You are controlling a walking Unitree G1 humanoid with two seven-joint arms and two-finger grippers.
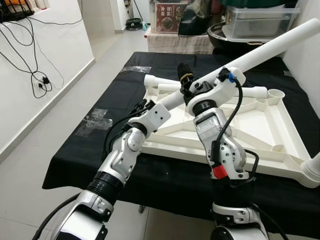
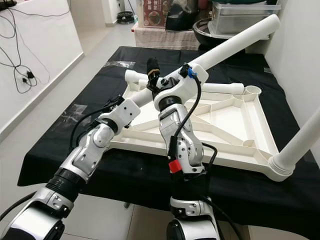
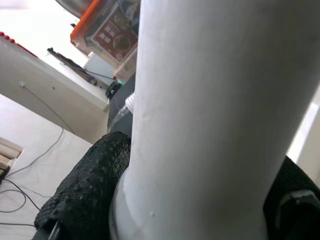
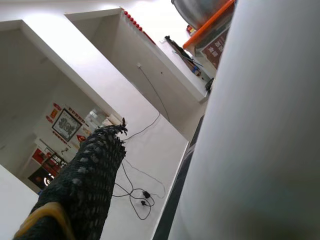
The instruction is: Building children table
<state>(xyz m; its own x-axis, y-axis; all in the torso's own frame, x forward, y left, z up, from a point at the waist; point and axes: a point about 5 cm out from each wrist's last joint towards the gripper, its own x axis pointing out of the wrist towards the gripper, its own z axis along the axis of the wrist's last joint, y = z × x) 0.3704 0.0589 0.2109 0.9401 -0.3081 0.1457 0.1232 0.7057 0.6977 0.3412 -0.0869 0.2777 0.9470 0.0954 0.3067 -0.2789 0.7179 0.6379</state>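
A white table top [image 1: 260, 125] lies upside down on a table covered in black cloth [image 1: 90, 150]. A long white leg tube [image 1: 270, 47] slants over it, from the near left up to the far right. My left gripper [image 1: 169, 101] is shut on the tube's lower end; its black fingers [image 3: 85, 190] press either side of the tube [image 3: 215, 125]. My right gripper [image 1: 189, 85] is open at the tube a little higher, with one black finger [image 1: 184, 74] sticking up. Another white leg [image 2: 300, 142] stands in the near right corner socket.
An open corner socket [image 1: 275, 94] sits at the far right of the table top. Boxes and a clear container [image 1: 260, 20] crowd the back. Cables [image 1: 37, 75] hang on the white wall at left, above bare floor. Clear tape [image 1: 95, 120] lies on the cloth.
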